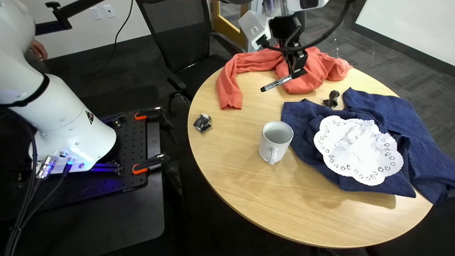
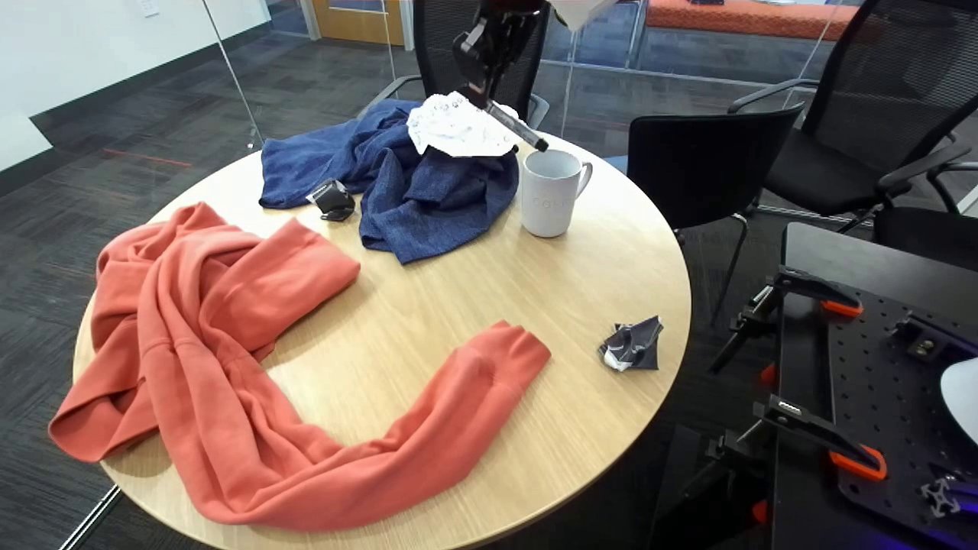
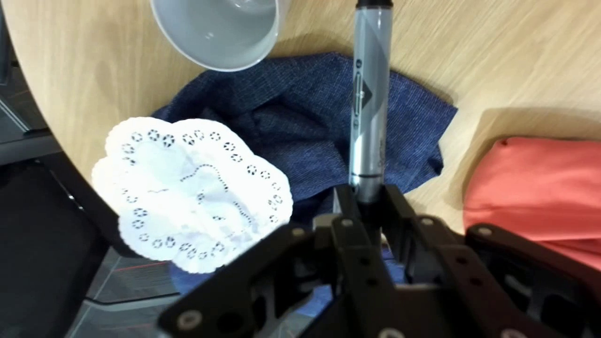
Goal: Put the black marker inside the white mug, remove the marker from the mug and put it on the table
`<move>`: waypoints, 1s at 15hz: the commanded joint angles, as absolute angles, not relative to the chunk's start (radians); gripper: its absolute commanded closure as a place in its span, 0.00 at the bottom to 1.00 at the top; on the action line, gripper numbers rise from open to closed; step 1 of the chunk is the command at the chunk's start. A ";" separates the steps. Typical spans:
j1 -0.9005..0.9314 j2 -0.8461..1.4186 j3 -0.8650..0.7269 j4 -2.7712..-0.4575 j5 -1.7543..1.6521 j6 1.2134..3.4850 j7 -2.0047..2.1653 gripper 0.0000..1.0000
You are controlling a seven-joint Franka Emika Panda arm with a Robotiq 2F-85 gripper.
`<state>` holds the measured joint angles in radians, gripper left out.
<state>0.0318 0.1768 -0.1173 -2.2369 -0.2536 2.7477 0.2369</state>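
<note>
I've got one end of the black marker (image 3: 368, 108) pinched btwn my fingers (image 3: 396, 206), its silvery barrel sticking out past 'em. The white mug (image 1: 274, 147) stands upright on the worktop (image 1: 231, 167), handle out to one side, w/ faint lettering on its wall too pale to read. Marker's up in the air, outside the mug; in both exterior views it tilts, the end away from my grip lower. In an exterior view that black end (image 2: 540, 143) shows just above the mug's rim; in wrist view the marker's beside the mug w/ bare worktop btwn, so can't tell the exact gap. Dark blue denim cloth (image 1: 401, 113) lies bunched just beside the mug; can't tell if they touch. A white lace doily (image 1: 359, 153) sits on the denim, near the mug but apart from it. A sm. dark chunky item (image 2: 334, 200) is across the denim from the mug, well apart from it. The coral garment (image 2: 221, 321) is well apart from the mug too, heaped, w/ one sleeve stretched along the worktop. Crumpled dark wrapper (image 1: 202, 123) is also well apart from the mug, by the worktop's edge on the side twd my white base (image 1: 71, 131). That base stands off the worktop, well off from the mug, on a black plate (image 1: 133, 149) full of holes, w/ orange-tipped clamps (image 1: 151, 163) at its edge.
</note>
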 commanded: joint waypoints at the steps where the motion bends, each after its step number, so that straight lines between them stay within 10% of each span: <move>1: 0.078 0.093 -0.185 -2.285 -0.442 2.765 0.511 0.95; 15: 0.089 0.096 -0.197 -2.252 -0.839 2.746 1.004 0.81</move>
